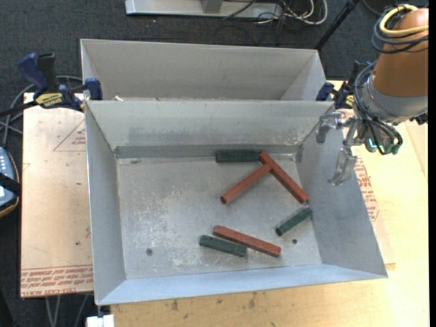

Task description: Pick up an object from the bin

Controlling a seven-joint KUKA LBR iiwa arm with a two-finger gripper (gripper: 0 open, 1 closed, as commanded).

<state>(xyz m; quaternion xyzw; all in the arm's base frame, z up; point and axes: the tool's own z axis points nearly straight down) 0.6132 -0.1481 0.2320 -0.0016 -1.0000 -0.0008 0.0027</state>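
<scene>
My gripper (331,152) hangs above the bin's right wall, near its far right corner, open with nothing between its fingers. Nearest to it on the bin floor is a red-brown stick (284,179) lying slantwise. That stick's upper end touches a second red-brown stick (246,184) and a dark green stick (238,157) that lies along the back wall. A short dark green stick (293,221) rests lower down at the foot of the right wall.
Near the front of the bin a third red-brown stick (247,242) lies against another dark green stick (223,245). The left half of the bin floor is bare metal. The arm stands outside the bin on the right.
</scene>
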